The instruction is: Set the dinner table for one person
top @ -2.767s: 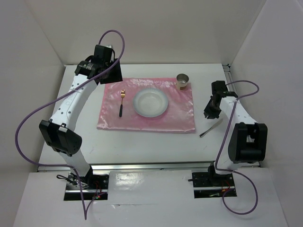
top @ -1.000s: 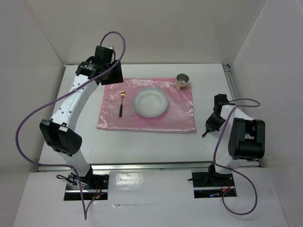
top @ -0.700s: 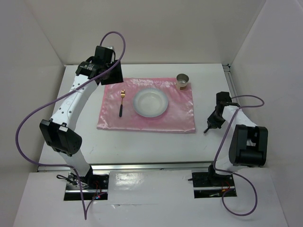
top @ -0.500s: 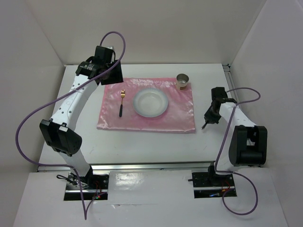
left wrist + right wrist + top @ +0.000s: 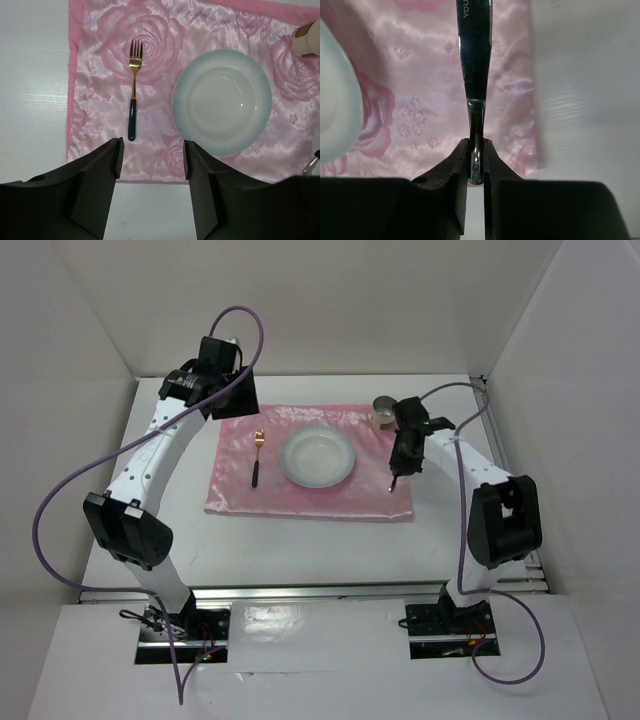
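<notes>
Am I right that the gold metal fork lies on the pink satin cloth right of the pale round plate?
No: the gold metal fork lies on the pink satin cloth left of the pale round plate, as the left wrist view shows.

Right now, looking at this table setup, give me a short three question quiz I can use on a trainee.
1. True or false: the fork lies on the pink cloth, left of the plate.
2. What is the right tool shut on? A: a silver utensil. B: the cup. C: nothing.
3. Is the left tool open or shut?
Key: 1 true; 2 A; 3 open.
</notes>
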Motion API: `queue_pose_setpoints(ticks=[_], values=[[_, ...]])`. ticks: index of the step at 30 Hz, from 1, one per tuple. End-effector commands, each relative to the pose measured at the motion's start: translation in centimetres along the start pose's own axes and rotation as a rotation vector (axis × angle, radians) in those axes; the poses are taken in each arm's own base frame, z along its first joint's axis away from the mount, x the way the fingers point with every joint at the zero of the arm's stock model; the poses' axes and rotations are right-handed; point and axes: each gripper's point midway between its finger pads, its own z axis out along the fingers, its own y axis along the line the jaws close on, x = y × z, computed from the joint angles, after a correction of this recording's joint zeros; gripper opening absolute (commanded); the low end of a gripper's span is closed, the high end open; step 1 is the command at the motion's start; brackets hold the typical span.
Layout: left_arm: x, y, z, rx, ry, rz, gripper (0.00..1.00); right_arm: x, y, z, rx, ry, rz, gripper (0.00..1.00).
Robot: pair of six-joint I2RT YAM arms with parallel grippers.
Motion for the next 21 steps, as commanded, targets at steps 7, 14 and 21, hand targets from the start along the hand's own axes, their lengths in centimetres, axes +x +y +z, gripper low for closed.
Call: queue_pose_setpoints(ticks=[7, 14, 21], values=[[-1.4, 0.7, -1.2, -0.024, -0.052, 0.008, 0.68, 2.9, 3.4, 4.0, -0.008, 0.114, -0.155, 0.02], [-1.5, 0.7, -1.5, -0.023, -0.053, 0.008, 0.68, 2.6, 4.0, 6.0, -0.003, 0.124, -0.195, 0.02], [-1.3, 1.1, -1.2, -0.044, -0.05, 0.009, 0.68, 2.5, 4.2, 7.0, 0.003, 0.136, -0.207, 0.02]])
